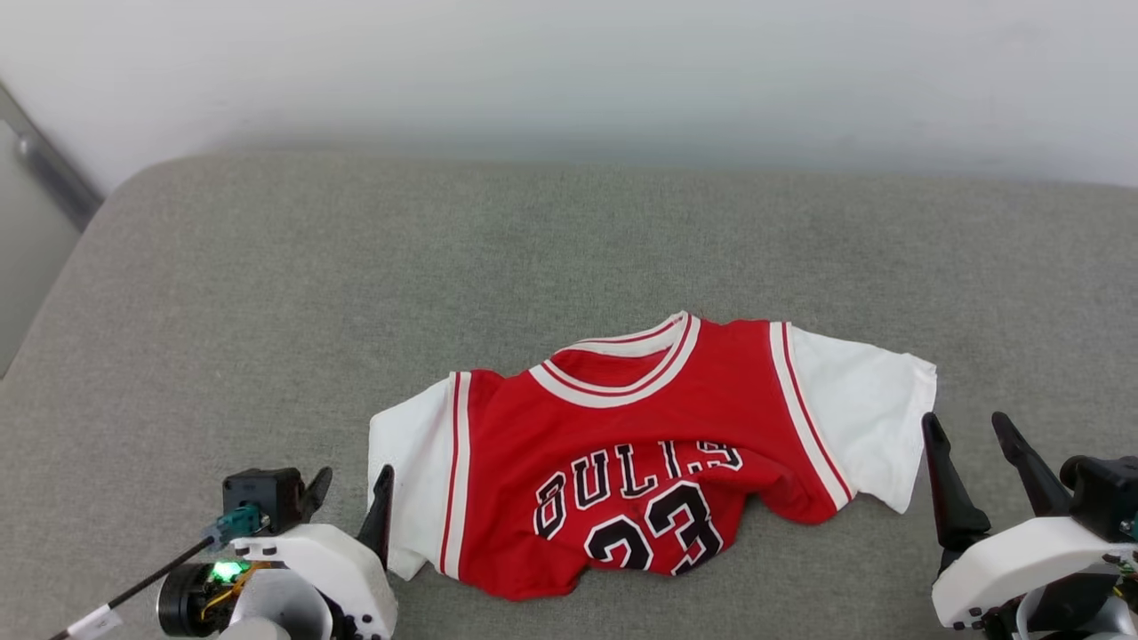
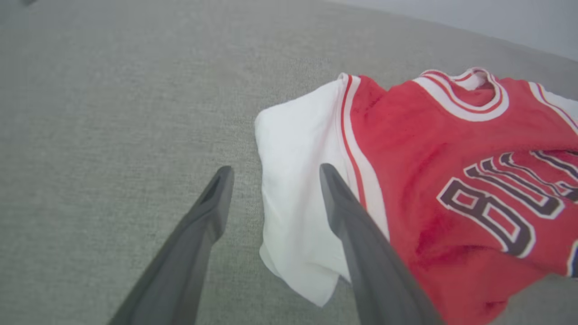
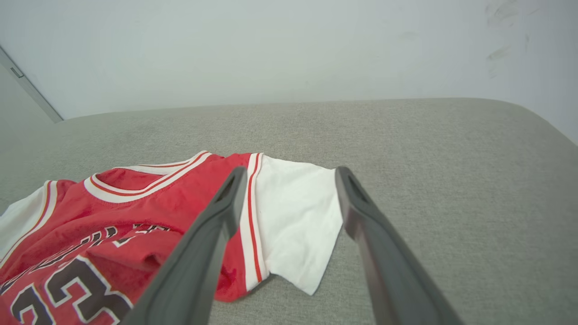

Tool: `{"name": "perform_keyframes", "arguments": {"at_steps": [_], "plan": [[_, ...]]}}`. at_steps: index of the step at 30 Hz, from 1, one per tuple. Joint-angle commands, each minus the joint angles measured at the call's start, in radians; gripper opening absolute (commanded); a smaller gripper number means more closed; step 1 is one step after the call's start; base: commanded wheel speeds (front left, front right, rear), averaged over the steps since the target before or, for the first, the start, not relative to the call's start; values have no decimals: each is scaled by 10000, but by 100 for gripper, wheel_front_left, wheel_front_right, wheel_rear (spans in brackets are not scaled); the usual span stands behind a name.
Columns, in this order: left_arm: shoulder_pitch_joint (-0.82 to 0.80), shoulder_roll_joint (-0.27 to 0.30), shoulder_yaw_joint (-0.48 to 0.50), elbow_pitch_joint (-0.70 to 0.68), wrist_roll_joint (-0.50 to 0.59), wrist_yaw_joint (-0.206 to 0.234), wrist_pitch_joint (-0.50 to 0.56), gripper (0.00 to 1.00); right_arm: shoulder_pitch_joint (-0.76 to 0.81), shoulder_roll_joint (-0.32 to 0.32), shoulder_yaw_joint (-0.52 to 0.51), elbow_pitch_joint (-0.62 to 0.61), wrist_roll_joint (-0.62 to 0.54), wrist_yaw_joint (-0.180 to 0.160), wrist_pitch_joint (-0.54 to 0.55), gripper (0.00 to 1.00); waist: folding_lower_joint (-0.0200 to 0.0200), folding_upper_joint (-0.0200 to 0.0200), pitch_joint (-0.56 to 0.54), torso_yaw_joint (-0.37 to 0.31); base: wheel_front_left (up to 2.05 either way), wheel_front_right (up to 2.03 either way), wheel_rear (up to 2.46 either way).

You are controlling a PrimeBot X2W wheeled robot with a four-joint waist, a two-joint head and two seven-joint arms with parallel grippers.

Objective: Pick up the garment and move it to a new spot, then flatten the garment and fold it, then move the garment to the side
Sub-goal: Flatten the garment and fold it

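The garment (image 1: 640,444), a red jersey with white sleeves, striped trim, black lettering and the number 23, lies front-up on the grey cushion, its lower hem bunched under. My left gripper (image 1: 351,487) is open at the jersey's left sleeve (image 2: 298,189), with its right finger over the sleeve's edge. At the lower right, my right gripper (image 1: 967,431) stands open just beyond the right sleeve (image 3: 298,216). The garment (image 3: 135,212) shows rumpled in the right wrist view.
The grey fabric cushion (image 1: 356,267) spreads wide to the left and behind the jersey. A pale wall (image 1: 569,71) runs along the back, and a grey frame edge (image 1: 49,169) stands at the far left.
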Motion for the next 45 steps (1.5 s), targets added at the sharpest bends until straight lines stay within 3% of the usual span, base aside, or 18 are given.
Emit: {"name": "perform_keyframes", "arguments": {"at_steps": [1, 3, 5, 9, 15, 23, 29, 35, 36, 38, 41, 45], "plan": [[-80, 16, 20, -88, 224, 88, -405, 100, 173, 11, -75, 16, -54, -7, 71, 100, 0, -1, -216, -22, 0, 0, 0], [-233, -34, 104, -494, 706, 277, -1433, 100, 222, 11, -318, 16, -26, -7, 338, 100, 0, -1, -393, -68, 0, 0, 0], [-251, -80, 94, -714, 915, 397, -1804, 100, 191, 11, -474, 132, 109, -7, 532, 100, 0, -1, -418, -77, 0, 0, 0], [-395, -174, 102, -1139, 1213, 566, -2260, 100, -192, 10, -890, 457, 309, -7, 1028, 100, 0, -1, -285, -59, 0, 0, 0], [-862, -308, 57, -1759, 1491, 616, -2475, 100, -1564, -136, -1738, 1798, 604, -5, 2785, 100, 0, -1, 505, 220, 0, 0, 0], [-1616, -502, -29, -2067, 1671, 484, -2567, 100, -4106, -1272, -1274, 3449, 1108, -5, 5880, 100, 0, -1, 1869, 715, 0, 0, 0], [-1999, -656, 18, -1879, 1654, 316, -2701, 100, -5337, -1801, -956, 4379, 1003, -7, 6702, 100, 0, -1, 2530, 944, 0, 0, 0], [-2119, -796, 48, -1576, 1672, 210, -2778, 100, -5167, -1610, -647, 5509, 1150, -5, 7567, 100, 0, -1, 2712, 1053, 0, 0, 0], [-2127, -816, 68, -1522, 1662, 188, -2795, 100, -5098, -1573, -583, 5624, 1109, -5, 7648, 49, 0, -1, 2724, 1054, 0, 0, 0], [-2106, -861, 96, -1406, 1623, 155, -2796, 100, -5005, -1446, -510, 5803, 1244, -5, 7704, 0, 0, -1, 2699, 1041, 0, 0, 0], [-1926, -668, 133, -1146, 1452, 39, -2579, 100, -5126, -1557, -344, 5510, 1290, -4, 7162, 0, 0, -1, 2432, 884, 0, 0, 0], [-1950, -203, 75, -921, 824, -463, -1280, 100, -5243, -1729, -140, 4878, 1277, -5, 6447, 0, 0, -1, 2018, 647, 0, 0, 0]]}}
